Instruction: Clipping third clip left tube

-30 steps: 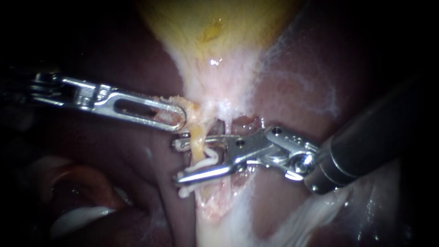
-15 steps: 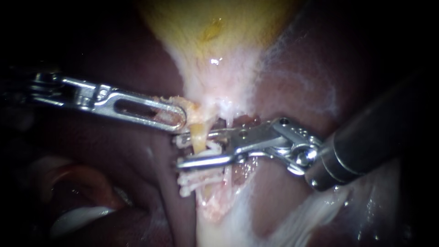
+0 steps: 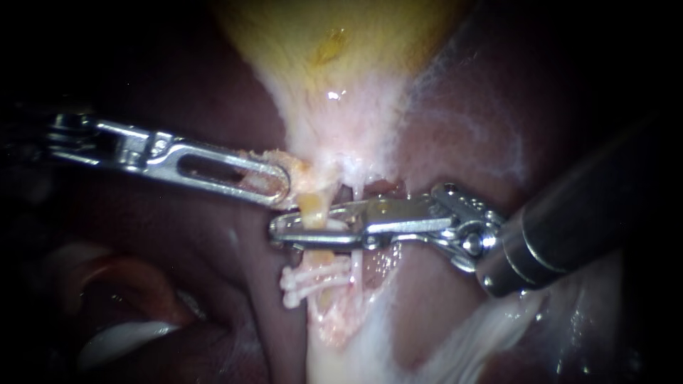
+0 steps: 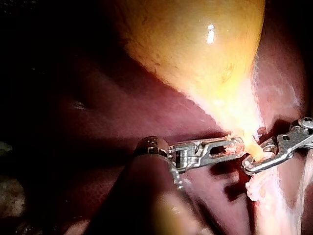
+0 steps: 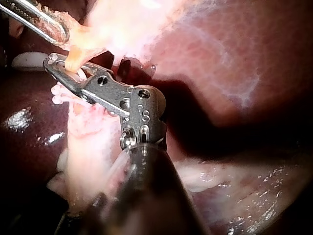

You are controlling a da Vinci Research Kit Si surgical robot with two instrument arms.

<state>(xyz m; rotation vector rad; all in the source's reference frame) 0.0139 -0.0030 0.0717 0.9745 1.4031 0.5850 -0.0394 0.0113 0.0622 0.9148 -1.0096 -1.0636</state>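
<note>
The right instrument (image 3: pixel 279 232) jaws pinch the left tube (image 3: pixel 314 210), soft and slippery I think, at twelve o'clock of two clips (image 3: pixel 316 277); the left instrument (image 3: pixel 283 186) jaws pinch the gallbladder (image 3: pixel 334 57).

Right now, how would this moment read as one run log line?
left instrument: shut on tissue | right instrument: shut on left tube | white clips: on tube, below right instrument

Yellow left tube (image 3: pixel 314 208), white clips (image 3: pixel 316 279) across it
</note>
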